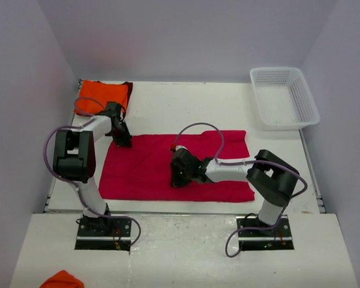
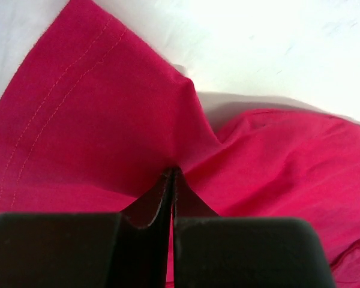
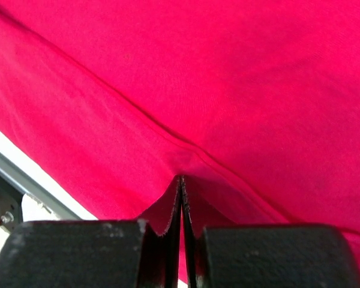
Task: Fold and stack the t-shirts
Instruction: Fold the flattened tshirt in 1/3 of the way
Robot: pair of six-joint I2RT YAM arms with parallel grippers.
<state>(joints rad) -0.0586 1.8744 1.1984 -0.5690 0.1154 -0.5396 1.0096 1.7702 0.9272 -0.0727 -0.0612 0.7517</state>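
The crimson-pink t-shirt (image 1: 144,171) lies spread flat across the middle of the table. My left gripper (image 1: 121,140) sits at its far left corner, jaws shut on a pinch of the cloth. In the left wrist view the fabric (image 2: 96,120) puckers up into the fingertips of the left gripper (image 2: 173,171). My right gripper (image 1: 179,175) rests on the middle of the shirt. In the right wrist view a fold with a seam (image 3: 228,90) is drawn into the closed tips of the right gripper (image 3: 181,179). The orange t-shirt (image 1: 104,93) lies folded at the back left corner.
A white lattice basket (image 1: 284,97) stands at the back right of the white table (image 1: 186,102). A small orange cloth lump (image 1: 63,279) sits on the near ledge at bottom left. Grey walls close in the table on three sides.
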